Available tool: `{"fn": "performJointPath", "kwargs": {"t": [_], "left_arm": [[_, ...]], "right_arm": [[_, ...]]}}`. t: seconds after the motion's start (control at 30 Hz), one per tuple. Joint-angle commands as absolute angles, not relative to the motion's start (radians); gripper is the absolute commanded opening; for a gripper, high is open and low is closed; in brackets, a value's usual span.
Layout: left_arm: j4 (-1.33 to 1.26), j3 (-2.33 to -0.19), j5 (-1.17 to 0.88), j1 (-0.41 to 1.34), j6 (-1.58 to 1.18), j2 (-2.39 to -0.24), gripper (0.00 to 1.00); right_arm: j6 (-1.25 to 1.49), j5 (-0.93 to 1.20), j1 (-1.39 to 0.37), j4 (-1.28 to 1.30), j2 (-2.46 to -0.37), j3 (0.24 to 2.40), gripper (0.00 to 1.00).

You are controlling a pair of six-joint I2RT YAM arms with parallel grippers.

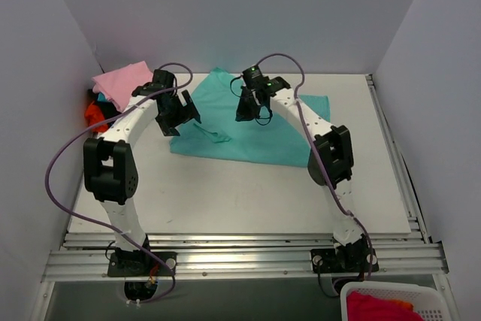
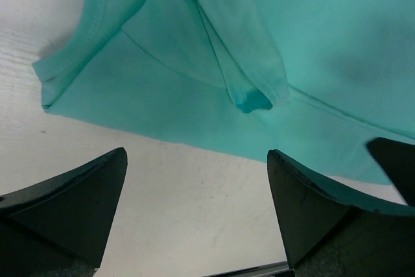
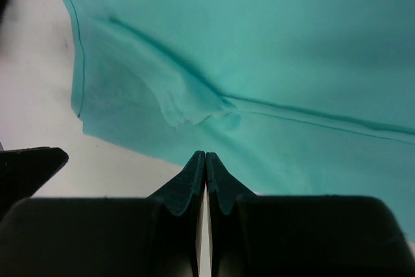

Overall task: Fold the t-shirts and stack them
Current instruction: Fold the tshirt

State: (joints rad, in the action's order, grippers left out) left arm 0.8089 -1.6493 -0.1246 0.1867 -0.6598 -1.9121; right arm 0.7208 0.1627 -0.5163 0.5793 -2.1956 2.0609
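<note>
A teal t-shirt (image 1: 248, 137) lies spread flat at the back middle of the table, with a small fold of cloth (image 2: 249, 95) standing up on it. My left gripper (image 1: 179, 113) hangs open over the shirt's left edge. In the left wrist view its fingers (image 2: 198, 154) are wide apart over bare table, with nothing between them. My right gripper (image 1: 248, 107) is over the shirt's middle and is shut. Its tips (image 3: 206, 155) are pressed together and hold nothing. A pink t-shirt (image 1: 120, 80) lies in the back left corner on an orange-red t-shirt (image 1: 94, 113).
A white basket (image 1: 432, 300) with red cloth (image 1: 379, 310) in it sits below the table's near right corner. Grey walls close in the table on the left, back and right. Metal rails (image 1: 240, 249) run along the near edge by the arm bases.
</note>
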Motion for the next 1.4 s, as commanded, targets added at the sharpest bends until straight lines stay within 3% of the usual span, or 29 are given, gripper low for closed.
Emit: {"fn": "performJointPath", "kwargs": {"t": [0.0,0.77,1.37], "left_arm": [[0.750,-1.629,-0.137,0.213,-0.663,-1.839,0.98],[0.764,-1.569,-0.141,0.206,-0.618,-1.778,1.00],[0.769,-1.529,-0.143,0.207,-0.603,-1.758,1.00]], "right_arm": [[0.750,0.232,-0.586,0.615,-2.252,2.138,0.00],[0.801,0.256,-0.698,0.594,-2.404,2.085,0.00],[0.833,0.276,-0.565,0.569,-2.556,2.327,0.00]]}}
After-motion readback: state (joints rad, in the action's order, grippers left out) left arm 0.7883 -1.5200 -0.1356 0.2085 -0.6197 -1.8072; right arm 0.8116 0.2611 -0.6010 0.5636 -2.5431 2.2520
